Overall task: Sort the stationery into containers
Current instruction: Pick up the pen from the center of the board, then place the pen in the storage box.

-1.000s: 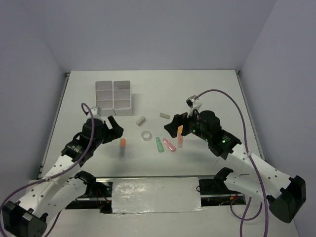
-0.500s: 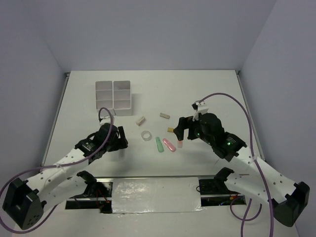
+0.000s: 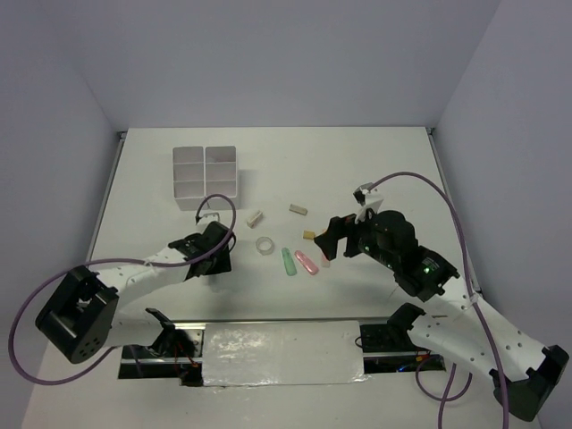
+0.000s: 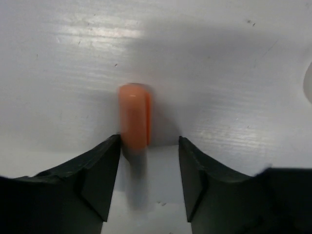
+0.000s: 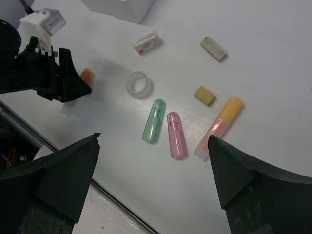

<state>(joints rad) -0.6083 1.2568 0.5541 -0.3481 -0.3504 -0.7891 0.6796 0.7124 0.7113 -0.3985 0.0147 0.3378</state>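
The white organiser box (image 3: 207, 202) stands beyond the clear tape ring (image 5: 138, 84), to its left. Left of the ring, the left gripper (image 4: 148, 146) straddles a short orange marker (image 4: 134, 122) lying on the table (image 3: 384, 161), jaws half apart, not clamped. Right of the ring, the right gripper (image 3: 325, 241) hangs wide open and empty. Nearer than the ring and to its right lie the green marker (image 5: 153, 121), the pink marker (image 5: 176, 134) and the orange-capped marker (image 5: 220, 126). Of the three small blocks, the labelled block (image 5: 147, 42), its print too small to read, and the grey block (image 5: 213, 48) lie beyond it, the tan block (image 5: 204, 95) to its right.

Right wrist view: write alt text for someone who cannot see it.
The right hand, open and empty, hovers over a white table with a green marker, pink marker, orange-capped marker, clear tape ring and three small blocks. At frame left, the left hand straddles an orange marker.
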